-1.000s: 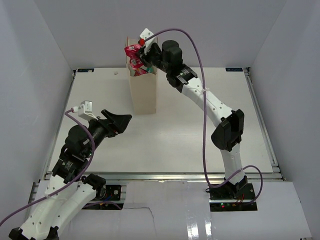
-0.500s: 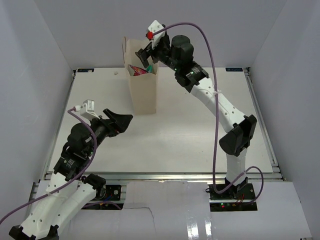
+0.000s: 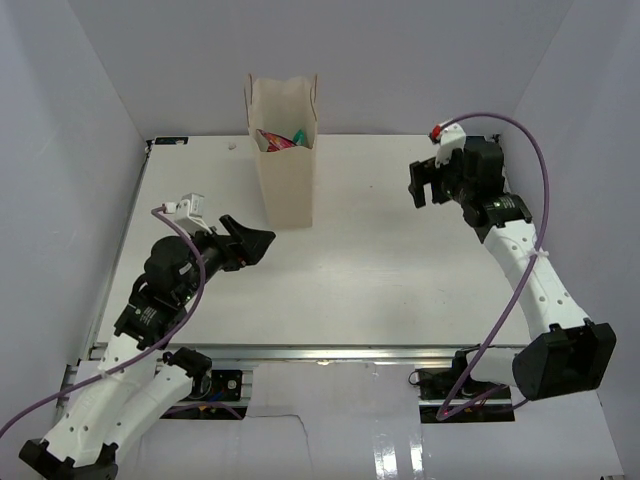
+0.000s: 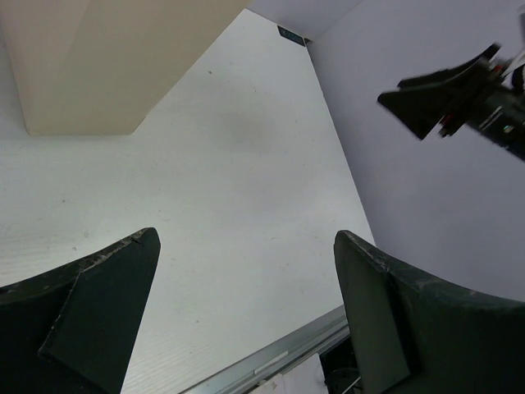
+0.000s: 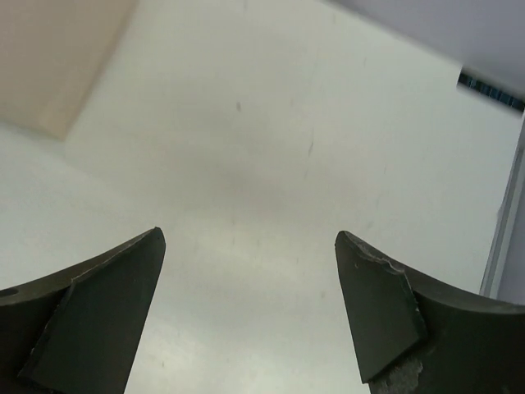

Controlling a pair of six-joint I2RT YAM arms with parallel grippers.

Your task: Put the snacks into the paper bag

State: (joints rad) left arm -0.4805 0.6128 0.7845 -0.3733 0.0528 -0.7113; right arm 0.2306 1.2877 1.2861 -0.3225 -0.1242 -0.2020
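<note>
The cream paper bag [image 3: 286, 180] stands upright at the back of the table, left of centre. In its open mouth I see snacks: a pink-red packet [image 3: 272, 140] and a teal one [image 3: 298, 136] beside it. My right gripper [image 3: 418, 185] hangs open and empty over the right side of the table, well away from the bag. My left gripper [image 3: 250, 243] is open and empty at the front left, just short of the bag's base. A corner of the bag [image 4: 107, 57] fills the top left of the left wrist view, and another bag corner [image 5: 57, 57] shows at top left in the right wrist view.
The white table [image 3: 380, 270] lies between grey enclosure walls. A metal rail [image 3: 330, 350] runs along its near edge. From the left wrist, the right gripper's fingers [image 4: 435, 94] show dark against the right wall.
The right gripper let go of the pink-red packet over the bag, opened, then swung away to the right and down. The packet now lies inside the bag. The left arm barely moved.
</note>
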